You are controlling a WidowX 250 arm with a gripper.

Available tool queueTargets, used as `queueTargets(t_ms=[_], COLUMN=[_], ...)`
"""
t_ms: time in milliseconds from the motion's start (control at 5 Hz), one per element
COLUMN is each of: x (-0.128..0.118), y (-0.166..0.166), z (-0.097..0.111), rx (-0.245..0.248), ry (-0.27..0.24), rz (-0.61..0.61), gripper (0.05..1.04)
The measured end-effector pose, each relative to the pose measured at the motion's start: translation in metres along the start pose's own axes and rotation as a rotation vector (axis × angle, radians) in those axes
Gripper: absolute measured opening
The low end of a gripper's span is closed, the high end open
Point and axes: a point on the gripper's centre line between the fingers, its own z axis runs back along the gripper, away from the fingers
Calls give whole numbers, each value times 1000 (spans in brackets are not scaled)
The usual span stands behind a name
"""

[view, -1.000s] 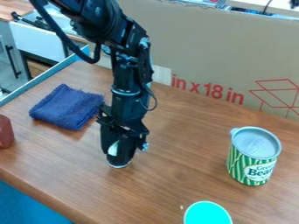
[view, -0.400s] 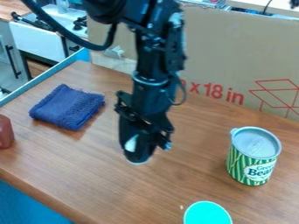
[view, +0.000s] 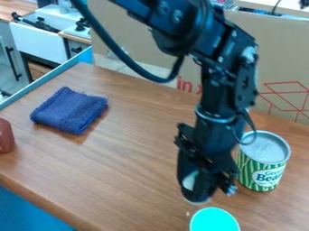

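Note:
My gripper (view: 197, 189) hangs over the right-hand part of the wooden table, shut on a small white object (view: 190, 180). Most of this object is hidden by the black fingers; a pale edge shows at their lower end. Just below the gripper in the view, at the bottom edge, is a round cyan object (view: 214, 221). To the right of the gripper in the view stands an upright can (view: 260, 169) with green and yellow stripes and a grey top, partly behind the arm. A folded blue cloth (view: 69, 110) lies at the far left.
A reddish-brown object (view: 5, 136) sits at the left edge of the table (view: 120, 180). A tall cardboard panel (view: 278, 58) stands along the back. Beyond the blue edge at upper left is a white sink unit (view: 39, 40).
The gripper has moved right and toward the camera, from near the blue cloth to beside the striped can, with the white object still in it. The other things have kept their places.

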Motion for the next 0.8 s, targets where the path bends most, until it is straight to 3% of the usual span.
queueTargets(t_ms=[200, 400, 800], x=[10, 18, 26], y=[-20, -26, -24], z=[-9, -20, -26], rx=[-43, -44, -33], ry=[11, 34, -16], rz=[-41, -40, 8], gripper=[478, 478, 519])
